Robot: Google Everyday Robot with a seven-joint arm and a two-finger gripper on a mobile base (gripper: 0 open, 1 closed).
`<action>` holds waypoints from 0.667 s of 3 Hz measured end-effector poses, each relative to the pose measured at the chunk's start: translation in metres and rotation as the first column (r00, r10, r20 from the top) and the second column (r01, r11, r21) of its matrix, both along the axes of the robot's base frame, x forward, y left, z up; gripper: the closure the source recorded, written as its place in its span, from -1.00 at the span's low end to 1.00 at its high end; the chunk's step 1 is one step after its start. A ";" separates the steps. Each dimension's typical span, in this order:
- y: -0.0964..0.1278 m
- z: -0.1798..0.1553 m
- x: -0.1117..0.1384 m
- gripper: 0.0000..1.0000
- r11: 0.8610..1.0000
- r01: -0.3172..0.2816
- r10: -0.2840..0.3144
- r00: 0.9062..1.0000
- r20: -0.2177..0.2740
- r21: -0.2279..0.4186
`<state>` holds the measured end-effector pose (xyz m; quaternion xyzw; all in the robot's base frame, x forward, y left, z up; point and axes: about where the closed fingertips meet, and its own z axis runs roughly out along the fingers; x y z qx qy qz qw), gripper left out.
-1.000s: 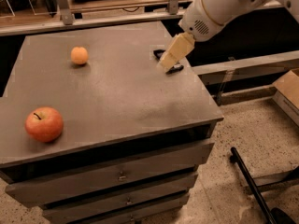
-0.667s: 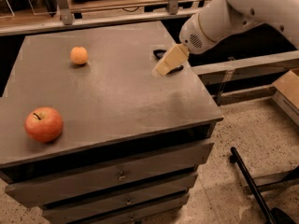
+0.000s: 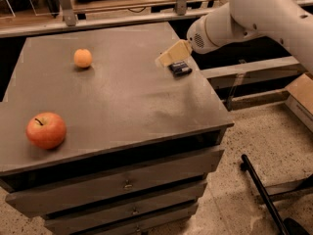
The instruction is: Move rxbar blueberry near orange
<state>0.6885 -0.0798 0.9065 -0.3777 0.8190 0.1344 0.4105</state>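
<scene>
The rxbar blueberry (image 3: 180,68), a small dark navy bar, lies flat near the right edge of the grey cabinet top (image 3: 122,97). My gripper (image 3: 172,54) hangs just above and to the left of it, on the white arm that comes in from the upper right. The orange (image 3: 82,58), small and round, sits at the far left of the cabinet top, well away from the bar.
A larger red apple (image 3: 46,130) with a stem sits at the front left of the cabinet top. Drawers (image 3: 127,185) run below the front edge. A wooden rail and shelf stand behind. A black bar (image 3: 261,190) lies on the speckled floor at right.
My gripper has moved left and slightly down, uncovering the dark bar that it hid before. The orange and apple have not moved.
</scene>
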 end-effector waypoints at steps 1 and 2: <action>0.003 -0.015 0.021 -1.00 0.998 0.029 -0.028 1.000 -0.015 0.051; 0.008 -0.038 0.033 -1.00 0.996 0.048 -0.045 0.998 -0.042 0.077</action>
